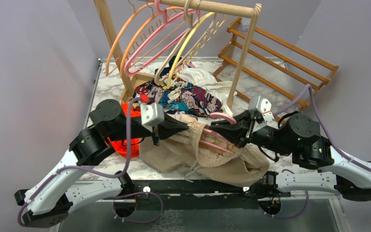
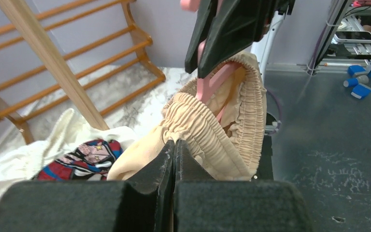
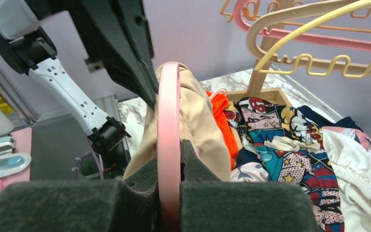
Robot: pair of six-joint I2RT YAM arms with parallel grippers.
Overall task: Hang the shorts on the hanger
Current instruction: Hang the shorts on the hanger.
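Pinching the gathered waistband of the shorts [image 2: 212,130] in my left claw [image 2: 174,146], clenched tight, I judge I am holding the opening spread so the hanger [image 3: 168,111] can slide in. My right claw [image 3: 169,150] is clamped on that pink hanger, one arm of which sits inside the waistband. My left wrist view shows the hanger within the fabric. The overhead view shows the shorts' legs slumped at the near edge of the table [image 1: 104,92] and the rack [image 1: 222,7] behind.
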